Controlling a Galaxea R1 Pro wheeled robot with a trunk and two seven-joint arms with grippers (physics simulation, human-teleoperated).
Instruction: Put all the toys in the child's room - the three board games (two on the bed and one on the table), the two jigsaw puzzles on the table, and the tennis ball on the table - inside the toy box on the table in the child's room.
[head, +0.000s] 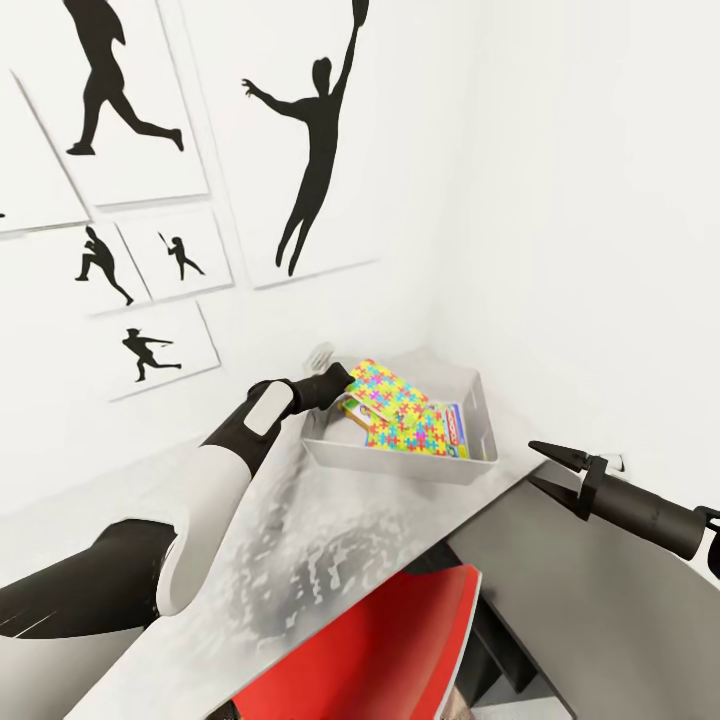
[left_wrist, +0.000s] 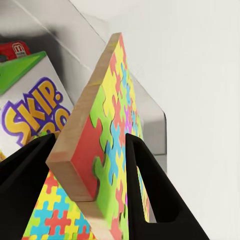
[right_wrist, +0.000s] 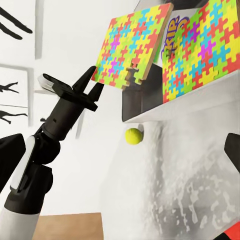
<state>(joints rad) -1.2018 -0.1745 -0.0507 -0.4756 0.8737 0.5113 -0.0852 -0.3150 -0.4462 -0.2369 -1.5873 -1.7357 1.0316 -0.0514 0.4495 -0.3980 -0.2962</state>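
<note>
Left wrist view puts the left end effector closed on a jigsaw puzzle, one black finger against its coloured face and the other against its plain wooden back. The puzzle stands on edge, tilted, over the toy box. Behind it lies a board game with "SKIP-BO" in yellow and purple letters on white under a green band; a red logo sits at the box's corner, too small to read. A second puzzle leans beneath.

From the head view, the left arm reaches forward, bent at the elbow, with its wrist over the near-left rim of the toy box. The held puzzle leans up out of the box, the other puzzle leans inside, and a blue-edged box shows beside it; its print is unreadable.

The right end effector hangs apart to the right, over the bench edge, fingers spread and empty.

A tennis ball sits on the bench just beside the toy box wall in the right wrist view.

The bench top is pale grey and glossy, joined to a darker section. The box sits in a white corner; black silhouette posters of ball players hang on the left wall. A red chair stands under the bench.
</note>
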